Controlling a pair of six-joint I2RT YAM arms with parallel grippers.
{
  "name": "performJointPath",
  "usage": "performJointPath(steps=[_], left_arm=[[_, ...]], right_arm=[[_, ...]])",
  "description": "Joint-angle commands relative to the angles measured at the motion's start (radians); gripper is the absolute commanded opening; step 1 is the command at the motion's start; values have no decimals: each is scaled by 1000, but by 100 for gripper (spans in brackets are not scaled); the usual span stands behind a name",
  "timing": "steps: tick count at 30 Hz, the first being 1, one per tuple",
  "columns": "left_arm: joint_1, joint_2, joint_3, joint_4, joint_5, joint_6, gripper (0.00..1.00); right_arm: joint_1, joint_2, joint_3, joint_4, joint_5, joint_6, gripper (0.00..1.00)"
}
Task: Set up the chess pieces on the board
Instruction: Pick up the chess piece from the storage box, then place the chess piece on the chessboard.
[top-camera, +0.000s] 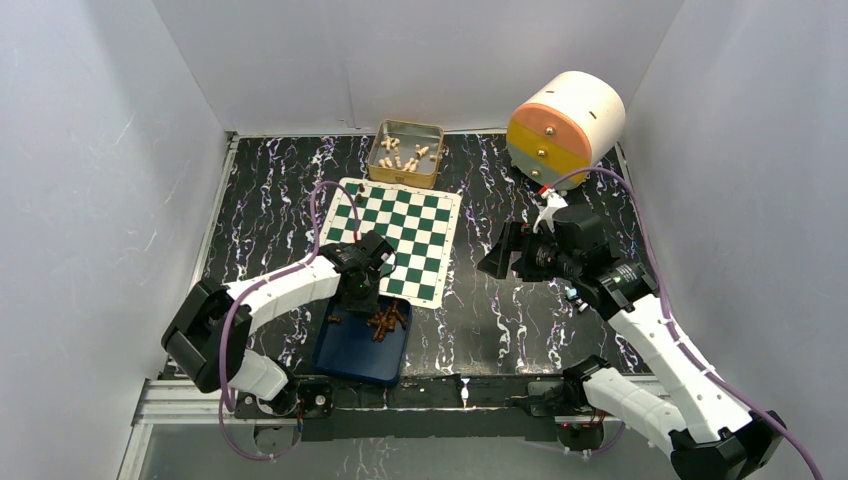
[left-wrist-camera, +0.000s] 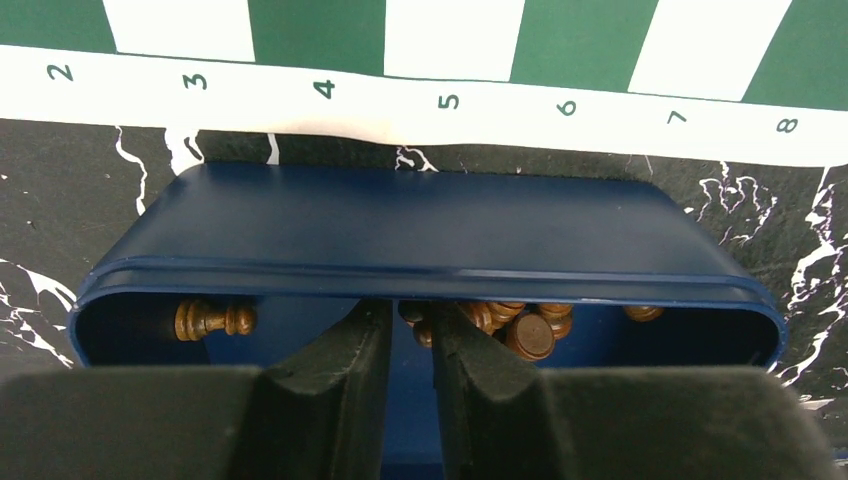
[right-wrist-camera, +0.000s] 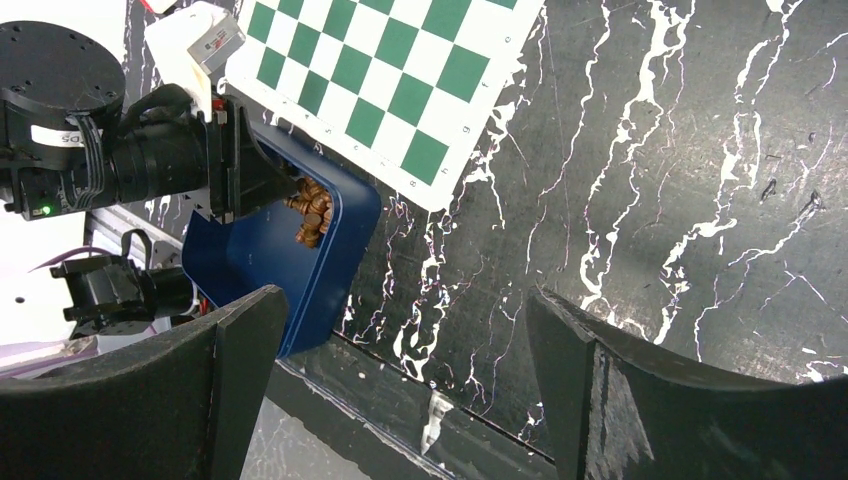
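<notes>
Your left gripper sits low in the blue tray, at the lower centre-left of the top view, just below the bottom edge of the board. In the left wrist view its fingers are drawn close, with only a narrow slit of blue tray floor between them. The tips reach into the edge of the heap of chess pieces. You cannot tell from these views whether a piece is pinched between the tips.

The dark-brown pieces lie in the tray. Most are bunched at its upper right corner in the top view. One lone piece lies on its side, well apart, at the left of the wrist view. The board lies flat at the centre of the top view, its numbered white border just beyond the tray's far wall.

Your right gripper hangs over the black marbled table right of the board, its jaws spread wide with nothing in them. From its wrist camera you see the tray and the heap at the left, and the board at the top.

A gold tin of cream pieces touches the board's top edge.
</notes>
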Motion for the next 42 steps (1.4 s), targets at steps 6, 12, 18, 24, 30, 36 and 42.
performJointPath(steps=[6, 12, 18, 24, 30, 36, 42], left_arm=[[-11, 10, 34, -9, -33, 32, 10], [-15, -42, 67, -67, 4, 8, 8], [-16, -97, 123, -136, 27, 6, 8], [-15, -104, 229, -174, -36, 32, 10], [14, 52, 418, -190, -126, 78, 10], [137, 185, 530, -152, -44, 144, 11], [286, 290, 616, -110, -41, 197, 10]], right_arm=[[2, -18, 9, 17, 15, -20, 99], [2, -19, 11, 21, 10, -18, 99], [2, 1, 12, 26, -7, -16, 99], [2, 11, 17, 55, -15, -17, 99], [3, 10, -6, 69, -25, -13, 99], [3, -8, -32, 99, -50, 7, 99], [1, -9, -35, 114, -61, 17, 99]])
